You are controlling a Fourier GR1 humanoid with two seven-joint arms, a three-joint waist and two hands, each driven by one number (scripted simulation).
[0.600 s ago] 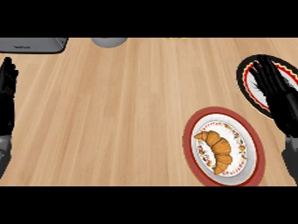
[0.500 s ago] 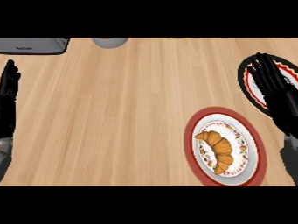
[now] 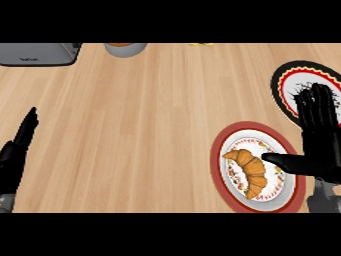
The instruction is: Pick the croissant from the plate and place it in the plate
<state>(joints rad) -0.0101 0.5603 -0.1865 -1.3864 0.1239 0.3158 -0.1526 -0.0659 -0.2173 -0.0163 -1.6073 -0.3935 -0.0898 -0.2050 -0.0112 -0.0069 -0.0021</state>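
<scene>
Plenty is cut off or covered here. The right hand [image 3: 322, 135] lies flat with its fingers straight and close together, and it hides the lower inner part of the black-rimmed plate [image 3: 291, 75] at the far right; only that plate's zigzag red-and-yellow border and a patch of white centre show. The thumb sticks out sideways over the red-rimmed plate [image 3: 221, 150], its tip just beside the croissant [image 3: 250, 167], and whether it touches the pastry cannot be told. Nothing is grasped. The croissant lies on the white patterned middle of the red-rimmed plate, long axis running toward the lower edge, fully on view. That plate's near rim is cut by the black band below, and the right thumb crosses its right edge.

Along the top, a grey toaster [image 3: 33, 54] is cropped at the upper left; small lettering sits on its front face, too small to read. Next to it a grey cup-like vessel [image 3: 125, 49] shows only its lower part, and a yellow sliver further right cannot be identified.

The left hand [image 3: 12, 157] rests at the left edge over the wooden counter [image 3: 143, 120], seen edge-on, fingers straight and together, holding nothing.
</scene>
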